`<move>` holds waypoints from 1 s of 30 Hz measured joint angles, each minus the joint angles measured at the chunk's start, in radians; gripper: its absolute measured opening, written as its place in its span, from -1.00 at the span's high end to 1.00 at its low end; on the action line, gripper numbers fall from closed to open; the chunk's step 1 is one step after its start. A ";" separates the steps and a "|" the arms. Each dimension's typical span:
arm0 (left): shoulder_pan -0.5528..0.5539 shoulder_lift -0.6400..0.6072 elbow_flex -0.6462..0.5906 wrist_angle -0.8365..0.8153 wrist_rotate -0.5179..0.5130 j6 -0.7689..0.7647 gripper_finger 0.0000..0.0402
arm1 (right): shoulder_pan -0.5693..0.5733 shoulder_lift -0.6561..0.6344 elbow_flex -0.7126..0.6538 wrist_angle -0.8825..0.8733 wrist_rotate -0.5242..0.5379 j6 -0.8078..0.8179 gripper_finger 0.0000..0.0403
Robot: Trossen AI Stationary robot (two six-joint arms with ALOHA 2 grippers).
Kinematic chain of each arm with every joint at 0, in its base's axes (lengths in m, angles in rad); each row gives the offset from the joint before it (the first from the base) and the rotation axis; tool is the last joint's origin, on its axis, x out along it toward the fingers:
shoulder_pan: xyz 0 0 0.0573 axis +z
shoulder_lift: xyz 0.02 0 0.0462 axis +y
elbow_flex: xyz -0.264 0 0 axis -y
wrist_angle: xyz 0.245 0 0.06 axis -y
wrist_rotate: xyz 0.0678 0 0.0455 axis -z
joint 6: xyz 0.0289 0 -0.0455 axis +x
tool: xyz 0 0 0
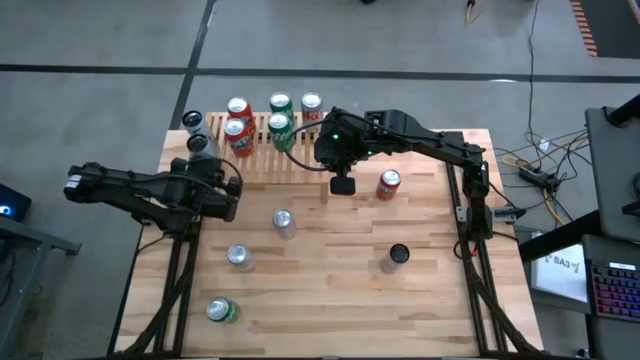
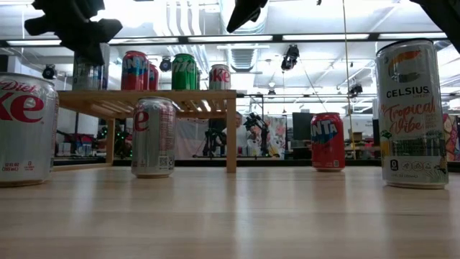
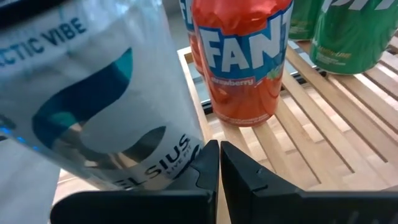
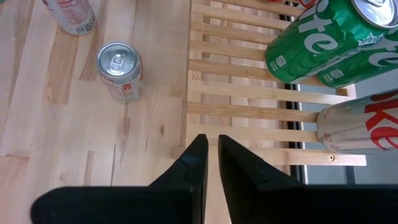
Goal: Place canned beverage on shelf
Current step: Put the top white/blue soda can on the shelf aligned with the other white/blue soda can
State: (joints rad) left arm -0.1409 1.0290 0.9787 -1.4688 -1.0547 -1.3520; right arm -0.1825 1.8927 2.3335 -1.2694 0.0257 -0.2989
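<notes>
- A light-wood worktop (image 1: 330,290) stands on a grey floor, and the low view looks across it into a large workshop with bright ceiling lights.
- The shelf (image 1: 262,158), a low slatted wooden rack, sits at the far edge of the worktop, towards the left arm's side.
- On the shelf stand two orange cans (image 1: 238,135), two green cans (image 1: 279,126) and a silver and red can (image 1: 311,107).
- At the shelf's left end stand two pale tall cans (image 1: 198,143); the left wrist view shows one of them, marked Celsius (image 3: 93,106), close up beside an orange Fanta can (image 3: 242,59).
- The left tool (image 3: 219,163) hangs just in front of that pale can with its fingers pressed together, holding nothing.
- The right tool (image 4: 211,155) hovers over the near edge of the shelf with its fingers nearly touching, and it is empty.
- Loose cans stand on the worktop: a red Fanta can (image 1: 389,184) just right of the right tool, and a silver can (image 1: 284,222) near the middle.
- Another silver can (image 1: 239,257) stands nearer the front.
- A dark-topped can (image 1: 397,256) stands to the right.
- A green can (image 1: 221,311) stands near the front left corner.
</notes>
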 joint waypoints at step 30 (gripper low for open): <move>0.000 -0.017 0.000 -0.033 0.073 -0.021 1.00 | 0.000 0.000 0.000 -0.009 0.000 0.000 0.87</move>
State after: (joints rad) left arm -0.1411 1.0122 0.9787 -1.5021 -0.9816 -1.3726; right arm -0.1825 1.8927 2.3333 -1.2781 0.0257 -0.2989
